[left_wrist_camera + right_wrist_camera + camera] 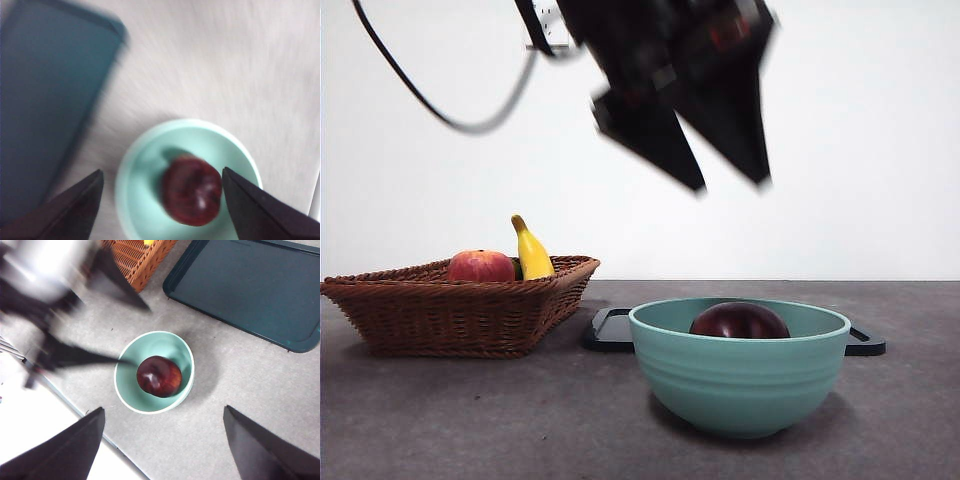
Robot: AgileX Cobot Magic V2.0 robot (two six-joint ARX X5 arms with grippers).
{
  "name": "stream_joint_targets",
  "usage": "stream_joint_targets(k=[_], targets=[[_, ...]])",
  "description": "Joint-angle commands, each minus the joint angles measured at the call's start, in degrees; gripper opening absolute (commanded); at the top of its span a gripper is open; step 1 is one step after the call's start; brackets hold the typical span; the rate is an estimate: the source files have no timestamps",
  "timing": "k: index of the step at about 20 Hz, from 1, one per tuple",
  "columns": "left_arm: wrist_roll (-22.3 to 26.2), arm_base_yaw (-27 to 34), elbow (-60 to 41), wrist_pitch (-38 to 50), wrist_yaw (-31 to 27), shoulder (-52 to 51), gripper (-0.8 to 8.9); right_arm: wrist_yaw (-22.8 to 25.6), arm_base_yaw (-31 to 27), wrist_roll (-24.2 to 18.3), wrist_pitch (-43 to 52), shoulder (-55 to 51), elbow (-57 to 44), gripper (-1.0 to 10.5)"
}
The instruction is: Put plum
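Bright even light, left wrist view smeared, soft shadow under bowl (740, 385)

Glossy plum (739, 321) in a smooth glazed bowl (740, 385); woven wicker basket (460, 310); matt table (470, 420)

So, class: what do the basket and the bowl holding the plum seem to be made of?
Basket: woven wicker or rattan, matte brown, with the weave visible. Bowl: probably glazed ceramic, though possibly plastic; pale teal, smooth, with ridged sides and a soft sheen. The plum looks glossy, and whether it is real is unclear.
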Motion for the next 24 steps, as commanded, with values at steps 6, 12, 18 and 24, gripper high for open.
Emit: stream_joint_targets(k=[6, 12, 18, 24], targets=[[-6.14, 12.72, 1.57, -3.06, 1.18, -17.07, 3.82, 0.17, 0.24, 0.22, 0.50, 0.33, 1.05, 3.8], [-7.52, 26.51, -0.31, -11.93, 13.88, -25.44, 3.82, 0.17, 0.24, 0.17, 0.61, 0.33, 1.05, 3.8], [-7.74, 29.33, -15.63, -14.32, 27.02, -32.24, 3.82, 0.17, 0.24, 0.20, 1.20, 0.35, 1.05, 3.8], [-7.54, 29.27, -21.79, -15.61, 34.01, -33.57, 3.76, 0.17, 0.24, 0.22, 1.14, 0.37, 1.03, 3.8]])
